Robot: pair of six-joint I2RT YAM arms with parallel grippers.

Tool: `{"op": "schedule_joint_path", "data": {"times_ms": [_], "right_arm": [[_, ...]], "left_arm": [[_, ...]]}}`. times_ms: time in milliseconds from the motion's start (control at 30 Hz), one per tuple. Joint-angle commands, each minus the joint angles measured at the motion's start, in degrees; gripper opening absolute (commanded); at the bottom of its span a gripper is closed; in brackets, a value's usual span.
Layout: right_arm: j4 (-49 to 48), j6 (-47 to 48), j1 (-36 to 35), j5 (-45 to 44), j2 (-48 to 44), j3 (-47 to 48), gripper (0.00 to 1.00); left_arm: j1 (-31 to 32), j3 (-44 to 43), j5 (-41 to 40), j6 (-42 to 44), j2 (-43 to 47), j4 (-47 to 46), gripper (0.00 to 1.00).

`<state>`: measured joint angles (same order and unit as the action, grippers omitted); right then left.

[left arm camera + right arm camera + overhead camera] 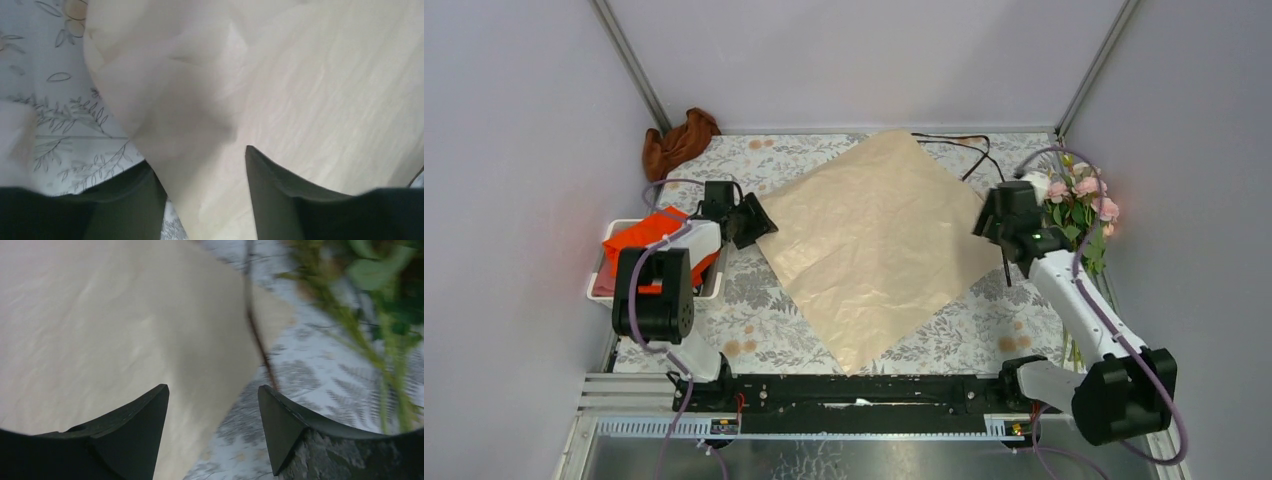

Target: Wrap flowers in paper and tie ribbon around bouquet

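The peach-orange paper point(879, 245) lies flat as a diamond in the middle of the table. My left gripper point(762, 222) is at its left corner. In the left wrist view that gripper point(200, 160) is open, with the lifted paper point(190, 115) corner between the spread jaws. My right gripper point(982, 224) hovers at the right corner. It is open point(212, 390), with the paper point(125, 340) edge below and nothing held. The thin brown ribbon point(256, 325) runs past the right fingertip, and its end shows on the table point(1006, 270). The flowers point(1079, 205), with green stems point(385, 340), lie at the right wall.
A white bin point(596, 290) holding a bright orange cloth point(646, 238) stands at the left edge beside my left arm. A brown cloth point(679, 140) is bunched at the back left corner. Walls close in on both sides and the back.
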<state>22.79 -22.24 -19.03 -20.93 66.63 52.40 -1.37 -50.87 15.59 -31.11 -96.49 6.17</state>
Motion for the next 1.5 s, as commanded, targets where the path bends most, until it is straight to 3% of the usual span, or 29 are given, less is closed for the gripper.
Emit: {"op": "schedule_joint_path", "data": {"times_ms": [0, 133, 200, 267, 500, 633, 800, 900, 967, 1067, 1200, 1467], "right_arm": [[-2.01, 4.94, 15.37, 4.10, -1.41, -0.96, 0.74], [-0.76, 8.85, 28.42, 7.45, 6.77, 2.61, 0.76], [-0.37, 10.40, 31.86, 8.99, 11.56, 4.61, 0.70], [0.77, 12.04, 32.38, 9.35, 15.73, 7.19, 0.64], [3.74, 17.80, 32.38, 7.85, 27.34, 16.81, 0.60], [3.97, 19.73, 32.39, 6.82, 34.36, 21.59, 0.58], [3.40, 20.91, 32.39, 13.71, 41.99, 26.22, 0.54], [2.68, 21.85, 32.39, 11.70, 45.76, 28.71, 0.52], [4.46, 24.08, 32.39, 10.96, 48.21, 31.27, 0.45], [4.94, 26.80, 32.39, 11.72, 47.39, 32.03, 0.23], [2.21, 28.86, 32.39, 11.25, 40.28, 30.23, 0.01], [1.91, 27.98, 32.30, 10.26, 24.08, 30.97, 0.00]], "left_arm": [[-0.04, -0.48, -9.79, 0.44, 9.20, 2.82, 0.73], [-0.11, -2.45, -11.18, 3.99, 15.64, 2.98, 0.89], [-0.06, -3.11, -8.22, 8.28, 18.09, 0.58, 0.98], [-0.05, -5.93, 0.86, 15.23, 18.50, 1.81, 0.99], [-0.08, -9.64, 11.34, 26.74, 18.25, 10.04, 0.99], [0.13, -10.65, 11.40, 29.00, 17.79, 12.20, 0.99], [0.30, -10.37, 10.56, 29.11, 17.69, 12.34, 0.99], [0.31, -10.50, 9.19, 28.13, 17.05, 12.32, 0.99], [0.31, -10.56, 8.41, 28.04, 16.73, 12.29, 0.99], [0.36, -10.22, 7.16, 27.55, 16.70, 11.81, 0.99], [0.31, -9.91, 6.02, 26.64, 17.23, 10.43, 0.99], [0.31, -9.05, 7.38, 26.07, 17.56, 10.06, 0.99]]}}
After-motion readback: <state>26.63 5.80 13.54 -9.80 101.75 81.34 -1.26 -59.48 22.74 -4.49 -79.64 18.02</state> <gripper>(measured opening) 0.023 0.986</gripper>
